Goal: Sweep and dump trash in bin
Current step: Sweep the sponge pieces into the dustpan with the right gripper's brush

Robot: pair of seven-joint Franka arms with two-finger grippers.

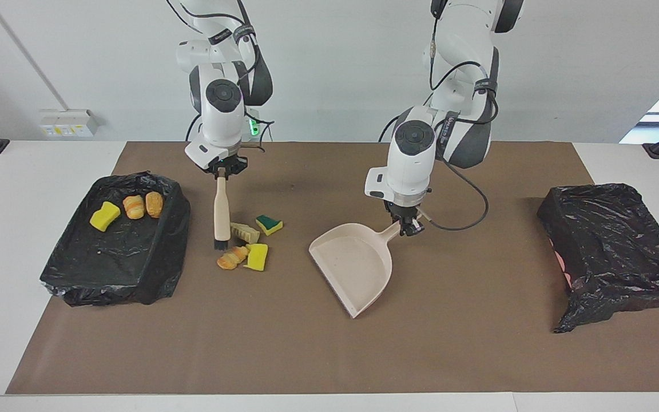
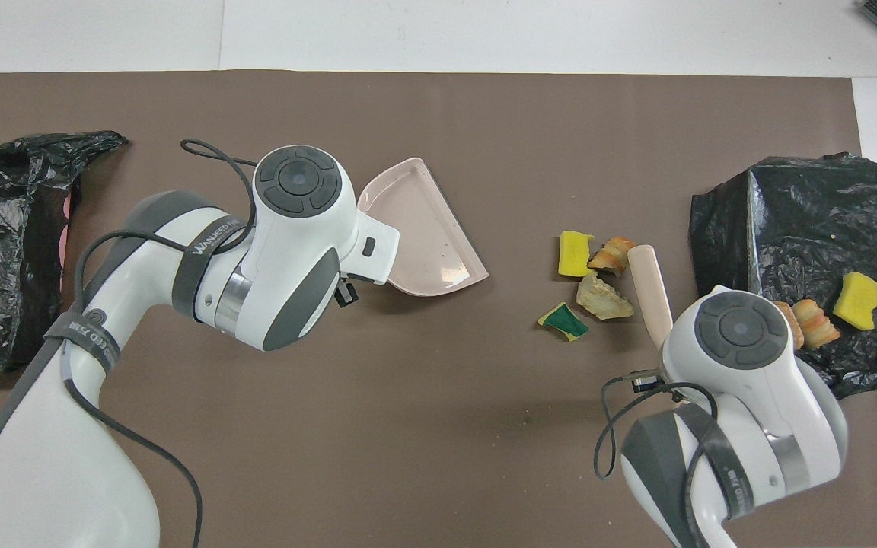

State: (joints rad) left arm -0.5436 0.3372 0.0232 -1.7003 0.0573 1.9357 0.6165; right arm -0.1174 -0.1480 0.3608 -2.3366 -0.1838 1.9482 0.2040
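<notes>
Several loose trash scraps lie together on the brown mat: a tan lump [image 1: 245, 232], a green-backed sponge [image 1: 269, 224], an orange lump [image 1: 232, 257] and a yellow sponge [image 1: 257, 257]. My right gripper [image 1: 223, 170] is shut on the beige brush [image 1: 222, 212], which hangs upright between the scraps and the bin [image 1: 135, 269], bristles low beside the orange lump. The bin holds three scraps [image 1: 133, 206]. My left gripper [image 1: 408, 224] is shut on the handle of the beige dustpan [image 1: 355, 266], whose open mouth faces the scraps. In the overhead view both hands hide their fingers; the brush handle [image 2: 650, 289] and dustpan [image 2: 423, 236] show.
A second black-bagged box [image 1: 610, 246] stands at the left arm's end of the table. The brown mat [image 1: 478, 343] covers most of the white tabletop. A cable loops from each wrist.
</notes>
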